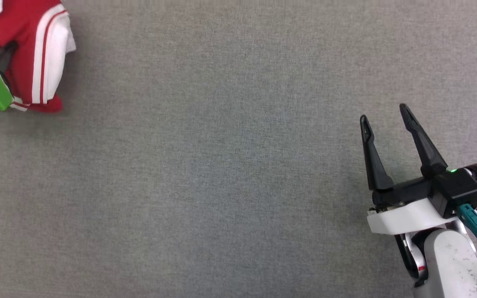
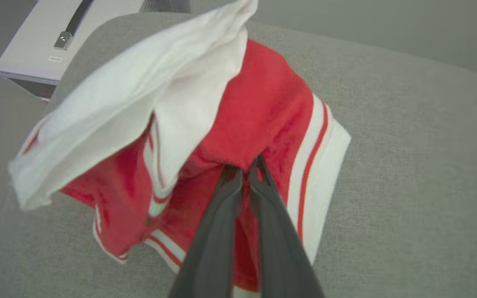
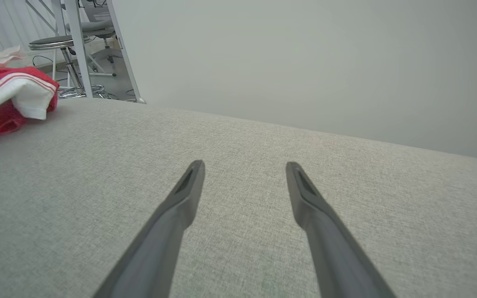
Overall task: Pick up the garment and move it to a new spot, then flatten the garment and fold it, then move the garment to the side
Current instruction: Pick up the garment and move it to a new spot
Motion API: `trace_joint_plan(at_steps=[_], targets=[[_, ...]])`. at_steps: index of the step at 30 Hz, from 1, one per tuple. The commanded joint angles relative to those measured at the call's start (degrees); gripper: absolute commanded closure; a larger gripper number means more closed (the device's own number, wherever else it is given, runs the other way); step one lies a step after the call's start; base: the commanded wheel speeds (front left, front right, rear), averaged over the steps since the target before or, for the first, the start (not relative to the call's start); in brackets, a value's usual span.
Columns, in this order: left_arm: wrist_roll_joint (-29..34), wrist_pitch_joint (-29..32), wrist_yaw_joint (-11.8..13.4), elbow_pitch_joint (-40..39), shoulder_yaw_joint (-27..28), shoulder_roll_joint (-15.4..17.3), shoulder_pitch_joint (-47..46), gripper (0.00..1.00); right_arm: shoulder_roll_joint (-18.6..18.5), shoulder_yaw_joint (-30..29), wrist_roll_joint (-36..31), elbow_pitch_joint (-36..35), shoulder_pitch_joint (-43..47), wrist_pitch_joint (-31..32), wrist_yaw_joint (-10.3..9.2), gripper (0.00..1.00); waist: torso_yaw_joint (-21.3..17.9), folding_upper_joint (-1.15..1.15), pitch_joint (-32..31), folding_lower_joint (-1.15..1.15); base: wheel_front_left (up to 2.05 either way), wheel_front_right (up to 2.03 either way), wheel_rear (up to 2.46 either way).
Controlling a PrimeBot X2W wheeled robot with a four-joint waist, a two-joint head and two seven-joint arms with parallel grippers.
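Right gripper (image 1: 383, 112) at four o'clock, fingers spread, empty, low over the table (image 1: 222, 174). Far at ten o'clock the garment (image 1: 35, 54) sits bunched, left gripper (image 2: 244, 167) pinched tight on red fabric; it should lift clear before carrying centre.

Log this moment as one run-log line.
left gripper: shut on shirt | shirt: bunched, not flattened, far left of grey surface | right gripper: open, apart from shirt

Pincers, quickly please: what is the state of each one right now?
Left pincer: closed on the garment.
Right pincer: open, holding nothing.
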Motion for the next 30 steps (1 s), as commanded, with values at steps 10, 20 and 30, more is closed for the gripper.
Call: trace_joint_plan(at_steps=[10, 20, 30], targets=[[6.7, -8.92, 0.52, -9.12, -3.16, -1.79, 1.48, 1.0, 1.08, -1.88, 2.24, 3.67, 3.69, -0.91, -0.05, 0.0, -0.28, 0.0, -14.33, 0.0, 0.0, 0.0, 0.0], [10.62, -11.38, 3.37, -19.15, -8.29, -9.42, 1.9, 1.0, 1.48, -3.2, 3.98, 3.66, 5.8, -0.93, -0.05, 0.0, -5.08, 0.0, -19.02, 0.0, 0.0, 0.0, 0.0], [12.71, -13.78, 2.68, -16.23, -16.58, -21.22, 3.63, 1.0, 1.5, -5.42, 5.49, 3.56, 6.69, -0.94, -0.05, 0.0, -11.39, 0.0, -18.9, 0.0, 0.0, 0.0, 0.0]])
